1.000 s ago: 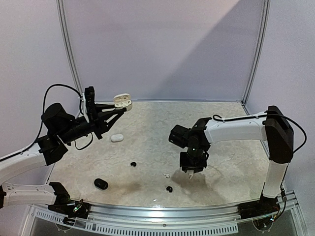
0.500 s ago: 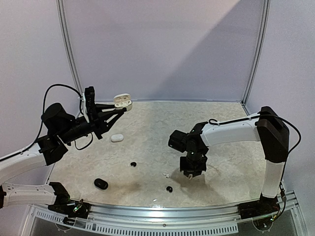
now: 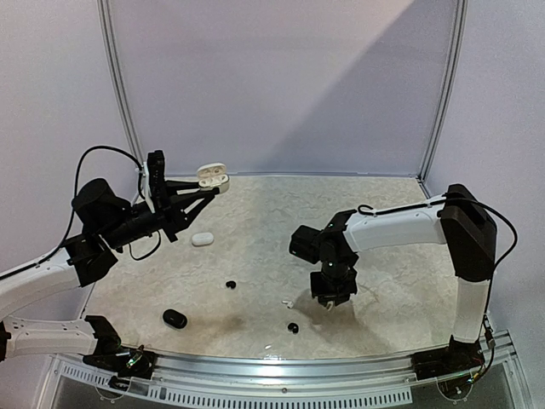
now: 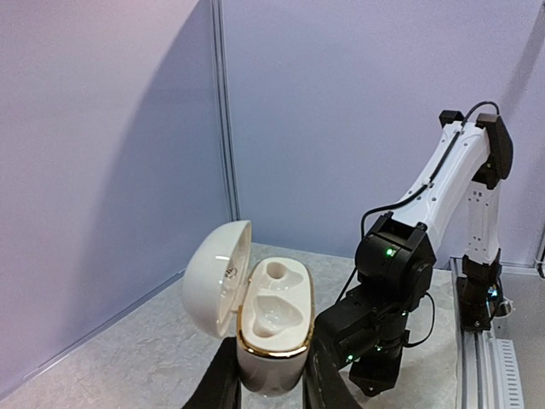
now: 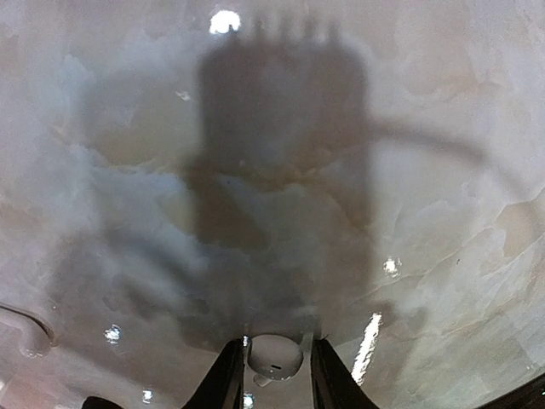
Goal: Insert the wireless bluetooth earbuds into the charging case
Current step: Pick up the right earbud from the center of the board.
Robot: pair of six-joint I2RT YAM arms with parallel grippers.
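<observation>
- The left tool (image 4: 271,379) is pressed tight on the base of the open white charging case (image 4: 271,324). It holds the case in the air over the far left of the bench (image 3: 400,256), with the lid tipped back. Both wells I can see inside are empty.
- The right tool (image 5: 274,368) hangs low over the bench, well apart from that case. Its fingers stand open around a white earbud (image 5: 274,354), with the rounded body sitting between them.
- A second white earbud (image 3: 288,302) lies on the bench just beside that arm. A black earbud (image 3: 231,284), the other black earbud (image 3: 293,327), a black case (image 3: 174,319) and a closed white case (image 3: 202,239) lie loose further left.
- The step in hand, I'd say, is closing on the bud to bring it over to the open case.
- It should then come straight up off the bench before moving sideways, and slowly, because the hold on such a smooth little piece may be slim.
- From here I cannot tell which way its stem points or which well it fits. That needs sorting out before lowering it.
- The left arm should hold the case steady, opening turned toward the incoming bud.
- Let go only once the bud is seated.
</observation>
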